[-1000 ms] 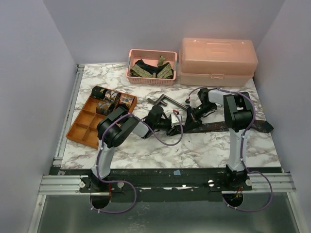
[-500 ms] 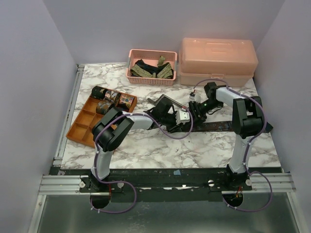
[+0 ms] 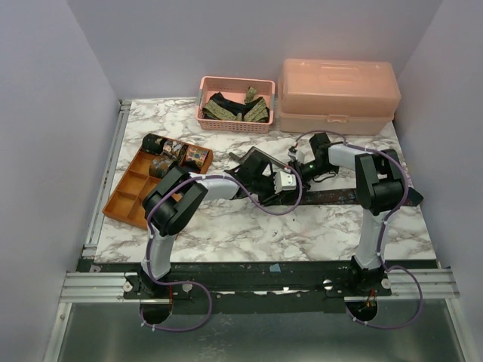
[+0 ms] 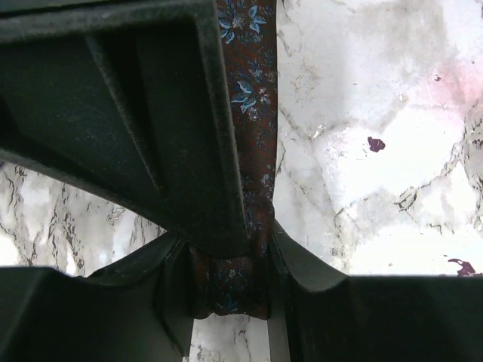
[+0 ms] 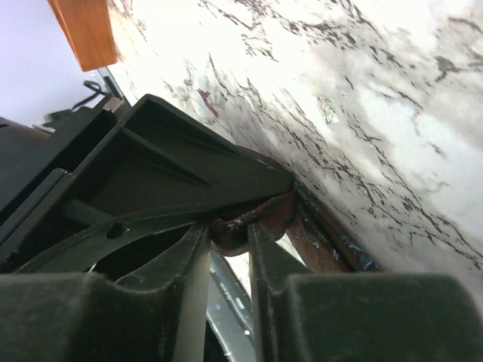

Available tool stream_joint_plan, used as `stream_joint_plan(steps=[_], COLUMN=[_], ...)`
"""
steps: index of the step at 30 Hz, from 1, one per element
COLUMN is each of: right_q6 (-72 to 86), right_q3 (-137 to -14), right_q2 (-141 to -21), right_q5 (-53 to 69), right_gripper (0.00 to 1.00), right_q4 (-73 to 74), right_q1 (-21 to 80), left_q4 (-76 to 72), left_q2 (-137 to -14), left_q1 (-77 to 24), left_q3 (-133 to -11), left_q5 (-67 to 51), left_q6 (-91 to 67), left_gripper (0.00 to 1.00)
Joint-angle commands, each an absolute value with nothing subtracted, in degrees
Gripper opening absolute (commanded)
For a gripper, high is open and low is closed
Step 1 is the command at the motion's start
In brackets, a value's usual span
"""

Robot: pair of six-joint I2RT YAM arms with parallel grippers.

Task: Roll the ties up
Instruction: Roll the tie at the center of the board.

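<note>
A dark brown tie (image 3: pixel 355 197) with blue flowers lies as a flat strip across the right of the marble table. Its left end is lifted between both grippers at the table's middle. My left gripper (image 3: pixel 284 183) is shut on the tie's end (image 4: pixel 230 283), and the strip (image 4: pixel 253 90) runs away from it. My right gripper (image 3: pixel 296 171) is shut on a fold of the same tie (image 5: pixel 240 226), right against the left gripper. Several rolled ties (image 3: pixel 175 151) sit in the orange tray (image 3: pixel 132 197). More ties (image 3: pixel 235 109) lie in the pink basket.
A grey metal crank-shaped bar (image 3: pixel 253 157) lies just behind the left gripper. The pink basket (image 3: pixel 234 126) and a closed pink box (image 3: pixel 337 94) stand at the back. The orange tray's corner (image 5: pixel 84 30) shows in the right wrist view.
My left gripper has reached right to the tie's left end. My right gripper has moved back and left to meet it. Both now hold the tie's end together.
</note>
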State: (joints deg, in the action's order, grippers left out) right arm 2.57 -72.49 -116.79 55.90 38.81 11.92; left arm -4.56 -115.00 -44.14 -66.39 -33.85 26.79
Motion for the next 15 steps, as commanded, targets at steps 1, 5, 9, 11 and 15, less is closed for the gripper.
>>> stream_joint_plan(steps=[1, 5, 9, 11, 15], right_q6=[2.6, -3.9, -5.9, -6.1, -6.3], right_q3=[-71.5, -71.5, -70.8, -71.1, -71.8], right_q2=[-119.6, -121.5, -123.7, -124.3, -124.0], right_q5=[55.6, 47.3, 38.8, 35.6, 29.4], right_gripper=[0.15, 0.0, 0.0, 0.0, 0.0], right_q4=[36.5, 41.3, 41.4, 41.0, 40.4], right_q1=[12.1, 11.7, 10.7, 10.5, 10.5], left_q4=[8.4, 7.6, 0.4, -5.4, -17.3], left_q2=[-118.4, -118.5, -116.5, -115.1, -113.3], left_q1=[-44.7, -43.9, -41.7, -41.3, -40.6], left_q3=[-64.4, -64.9, -62.0, -60.0, -55.4], left_q5=[-29.8, -31.1, -36.8, -38.5, -42.1], left_q6=[27.6, 25.0, 21.5, 20.3, 19.1], left_gripper=[0.14, 0.37, 0.56, 0.59, 0.65])
